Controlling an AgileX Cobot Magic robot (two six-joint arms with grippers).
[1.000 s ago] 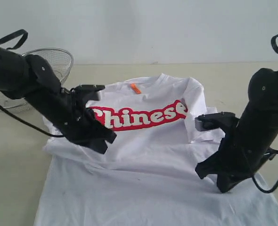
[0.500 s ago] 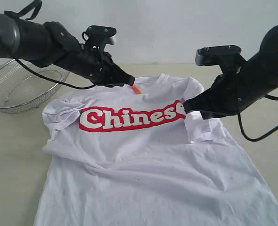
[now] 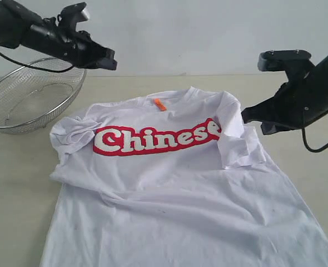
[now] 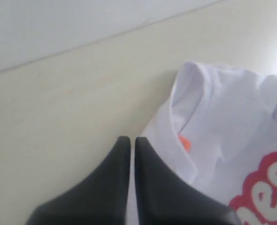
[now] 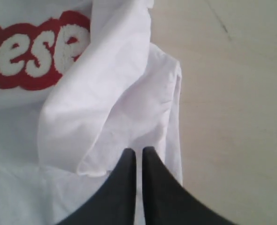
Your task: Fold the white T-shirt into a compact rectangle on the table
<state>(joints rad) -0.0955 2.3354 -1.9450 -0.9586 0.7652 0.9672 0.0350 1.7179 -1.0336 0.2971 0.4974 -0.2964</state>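
The white T-shirt (image 3: 175,189) lies chest up on the table (image 3: 19,183), red lettering showing and an orange neck tag (image 3: 160,104) at the collar. Both sleeves are folded in over the body, and the lower part spreads toward the near edge. My left gripper (image 3: 110,60) is shut and empty, raised in the air near the shirt's shoulder on the left side of the table, beside the basket. In the left wrist view the left gripper (image 4: 128,140) hovers over bare table next to the collar (image 4: 195,112). My right gripper (image 3: 248,118) is shut and empty, just above the folded sleeve on the right side of the table.
A silver wire-mesh basket (image 3: 33,97) stands at the back left of the table, under the left arm. A pale wall runs behind the table's far edge. Bare tabletop shows left and right of the shirt.
Both arms have lifted off the shirt and pulled back, the left up toward the basket, the right up and toward the far edge. Both sleeves now lie folded in.
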